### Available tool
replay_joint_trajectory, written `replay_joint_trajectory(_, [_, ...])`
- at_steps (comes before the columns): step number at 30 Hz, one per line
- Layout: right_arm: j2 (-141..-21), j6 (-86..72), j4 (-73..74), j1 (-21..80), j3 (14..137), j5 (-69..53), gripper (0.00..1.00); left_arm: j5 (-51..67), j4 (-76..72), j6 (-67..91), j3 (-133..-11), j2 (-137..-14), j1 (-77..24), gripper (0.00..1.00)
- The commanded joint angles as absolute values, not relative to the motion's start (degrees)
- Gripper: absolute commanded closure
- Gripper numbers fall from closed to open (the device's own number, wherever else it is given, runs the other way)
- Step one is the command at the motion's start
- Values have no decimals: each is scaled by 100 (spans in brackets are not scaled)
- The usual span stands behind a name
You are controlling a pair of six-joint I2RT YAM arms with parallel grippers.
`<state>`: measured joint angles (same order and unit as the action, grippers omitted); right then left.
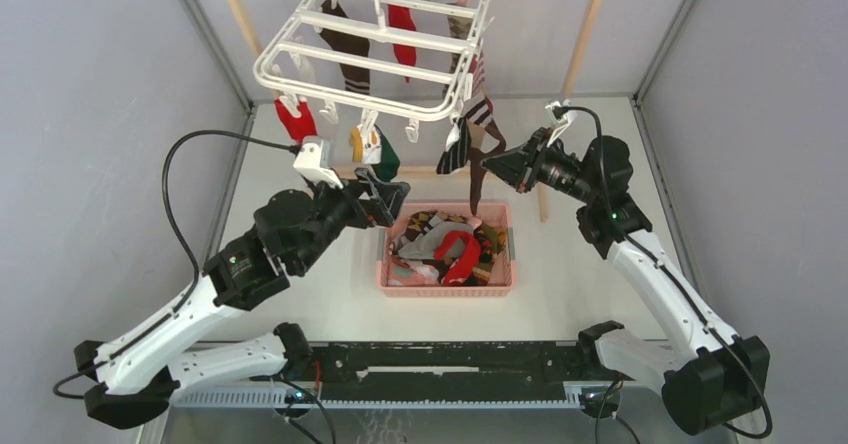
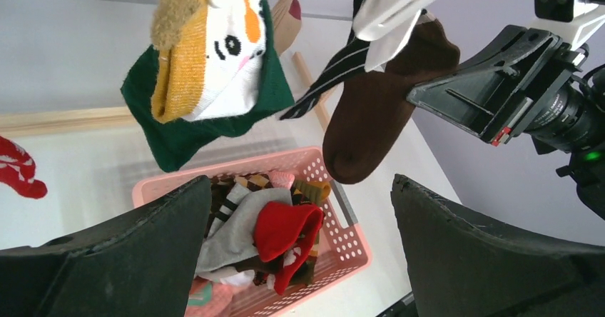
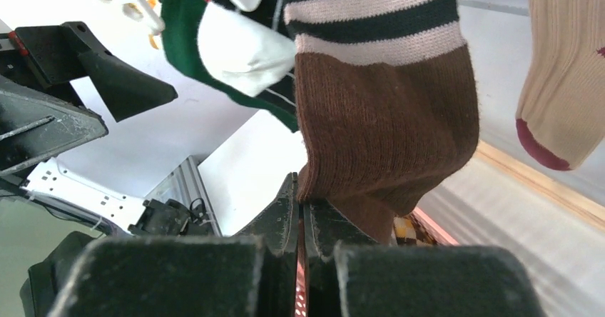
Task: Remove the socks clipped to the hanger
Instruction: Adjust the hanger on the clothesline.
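My right claw (image 1: pixel 492 162) is pinched tight on the middle of the brown sock (image 3: pixel 385 117). That sock hangs by its striped cuff from a clip at the right front corner of the hanger (image 1: pixel 350 97), just right of centre in the overhead view. My left claw (image 1: pixel 385 196) stands wide and holds nothing, just left of centre, below a clipped bunch of green, white and yellow socks (image 2: pixel 207 60). The hanger fills the upper middle of the overhead view, with a red sock (image 1: pixel 296 121) clipped at its left front corner. At centre, below both claws, sits the pink basket (image 1: pixel 385 264), and loose socks (image 2: pixel 285 224) lie in it.
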<state>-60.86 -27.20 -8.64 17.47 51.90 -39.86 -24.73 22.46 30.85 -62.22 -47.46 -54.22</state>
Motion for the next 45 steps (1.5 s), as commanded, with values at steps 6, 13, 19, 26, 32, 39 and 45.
replay_joint_trajectory(6, [-5801,-2491,-653,1870,5138,-3788,100,-3310,1987,2763,-7036,-5204,-6279,0])
replay_joint_trajectory(13, [-5708,-2244,-435,2337,5143,-3455,100,-3184,1636,2374,-7733,-6020,-6300,0])
replay_joint_trajectory(19, [-5589,-2127,-274,2663,5148,-3227,100,-2024,2024,2416,-8861,-6982,-5369,0])
replay_joint_trajectory(26, [-5429,-1865,-27,3107,5145,-2879,100,-1867,2295,2450,-9169,-7215,-4821,0])
replay_joint_trajectory(32, [-5376,-1758,141,3458,5116,-2731,100,-1914,2323,2479,-8920,-6945,-4426,0])
replay_joint_trajectory(39, [-5296,-1645,54,3749,5054,-2716,100,-1901,2381,2448,-8702,-6625,-3988,0])
replay_joint_trajectory(45, [-5177,-1597,55,3805,5054,-2759,100,-1824,2409,2443,-8521,-6385,-3618,0])
